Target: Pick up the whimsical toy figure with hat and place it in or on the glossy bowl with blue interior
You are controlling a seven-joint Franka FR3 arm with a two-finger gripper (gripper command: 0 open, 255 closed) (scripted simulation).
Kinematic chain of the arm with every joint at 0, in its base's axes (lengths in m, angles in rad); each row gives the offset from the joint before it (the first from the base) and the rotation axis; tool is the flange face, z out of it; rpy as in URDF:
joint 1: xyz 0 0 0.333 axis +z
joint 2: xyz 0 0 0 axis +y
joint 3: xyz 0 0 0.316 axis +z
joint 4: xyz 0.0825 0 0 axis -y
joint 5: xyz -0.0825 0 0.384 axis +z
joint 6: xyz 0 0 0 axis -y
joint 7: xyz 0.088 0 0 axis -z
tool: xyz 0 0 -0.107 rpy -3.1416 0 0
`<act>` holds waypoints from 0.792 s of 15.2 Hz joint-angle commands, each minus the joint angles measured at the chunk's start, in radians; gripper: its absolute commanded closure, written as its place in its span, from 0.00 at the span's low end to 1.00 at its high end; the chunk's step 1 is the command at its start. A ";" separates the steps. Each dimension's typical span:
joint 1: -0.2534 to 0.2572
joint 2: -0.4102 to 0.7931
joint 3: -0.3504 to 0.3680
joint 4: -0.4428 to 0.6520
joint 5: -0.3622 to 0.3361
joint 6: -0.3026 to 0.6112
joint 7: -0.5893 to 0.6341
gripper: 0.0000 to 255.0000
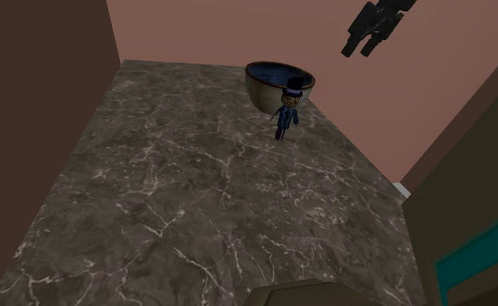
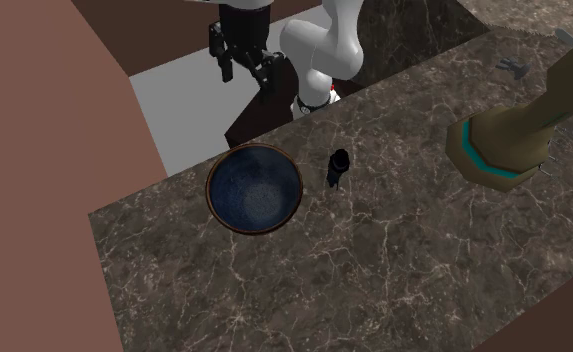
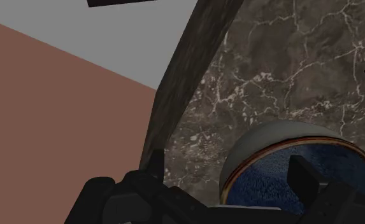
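Simulated home interior, kitchen-like. A dark marble-look counter (image 1: 195, 200) with white veins stands over a plain grey floor (image 2: 174, 100). Pinkish-brown walls (image 1: 238, 30) close round it, with a dark brown panel (image 1: 38, 87) at the shoulder view's left. A glazed bowl (image 1: 277, 83) sits on the counter: household ware. The olive piece with teal trim (image 2: 519, 125) looks like a vase or lamp, kind unclear.

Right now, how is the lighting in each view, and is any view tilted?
Shoulder view: dim, the toy figure dark against the bowl. Second exterior view: the figure is nearly a black silhouette; the white arm is brightest. Wrist view: rolled, the countertop edge slanting.
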 commanded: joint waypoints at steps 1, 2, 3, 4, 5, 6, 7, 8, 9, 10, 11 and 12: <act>0.000 0.000 0.000 0.000 0.000 0.000 0.000 0.00; 0.003 0.001 0.022 -0.002 0.016 -0.004 0.031 0.00; 0.007 0.003 0.044 -0.002 0.032 -0.007 0.062 0.00; 0.010 0.007 0.066 -0.002 0.048 -0.009 0.093 0.00; 0.014 0.011 0.089 0.000 0.064 -0.011 0.124 0.00; 0.017 0.017 0.111 0.003 0.080 -0.013 0.155 0.00; 0.020 0.025 0.133 0.008 0.096 -0.015 0.186 0.00; 0.024 0.033 0.154 0.013 0.112 -0.015 0.217 0.00; 0.027 0.043 0.176 0.020 0.128 -0.016 0.248 0.00; 0.029 0.054 0.198 0.029 0.143 -0.016 0.279 0.00; 0.031 0.067 0.220 0.038 0.159 -0.015 0.310 0.00; 0.033 0.080 0.242 0.049 0.173 -0.014 0.341 0.00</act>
